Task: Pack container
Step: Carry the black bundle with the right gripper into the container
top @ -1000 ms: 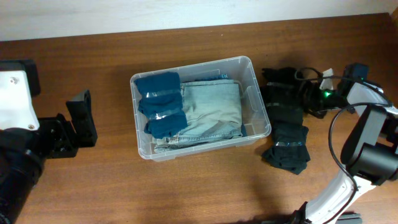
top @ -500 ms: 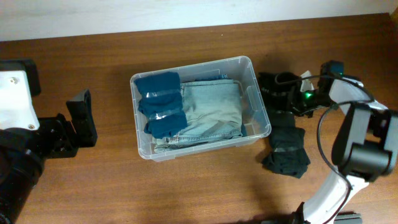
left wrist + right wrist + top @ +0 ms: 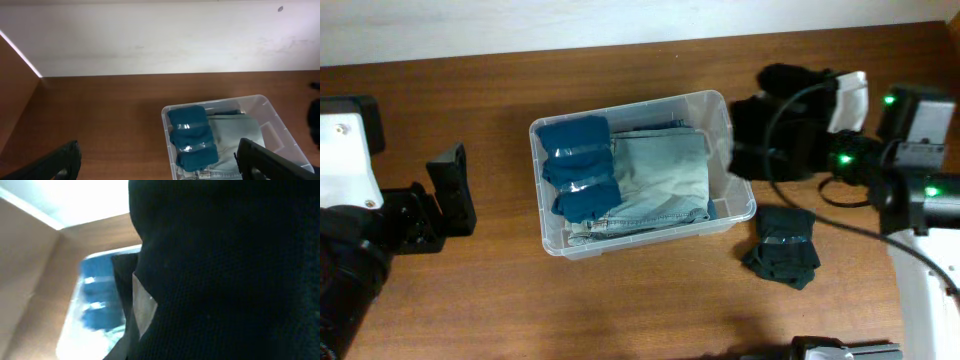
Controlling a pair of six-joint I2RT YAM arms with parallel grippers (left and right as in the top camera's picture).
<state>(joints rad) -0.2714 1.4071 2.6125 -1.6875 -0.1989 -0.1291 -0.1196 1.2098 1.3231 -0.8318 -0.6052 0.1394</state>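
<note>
The clear plastic container [image 3: 735, 160] stands mid-table and holds a folded blue garment [image 3: 580, 165] beside folded pale denim [image 3: 665, 175]. Both also show in the left wrist view, the container [image 3: 260, 107] with the blue garment [image 3: 192, 135] inside. My right gripper [image 3: 810, 145] is shut on a black garment [image 3: 775, 125], held in the air just right of the container's right wall. That black garment [image 3: 225, 270] fills the right wrist view and hides the fingers. My left gripper [image 3: 450, 190] is open, empty, on the left, apart from the container.
A second black folded bundle [image 3: 780, 250] lies on the table right of the container's near corner. A white wall runs along the table's far edge [image 3: 620, 20]. The right arm's body [image 3: 920, 190] stands at the right edge.
My right gripper has shut on the black garment and lifted it off the table toward the container. One black bundle stays on the table. The left arm has not moved.
</note>
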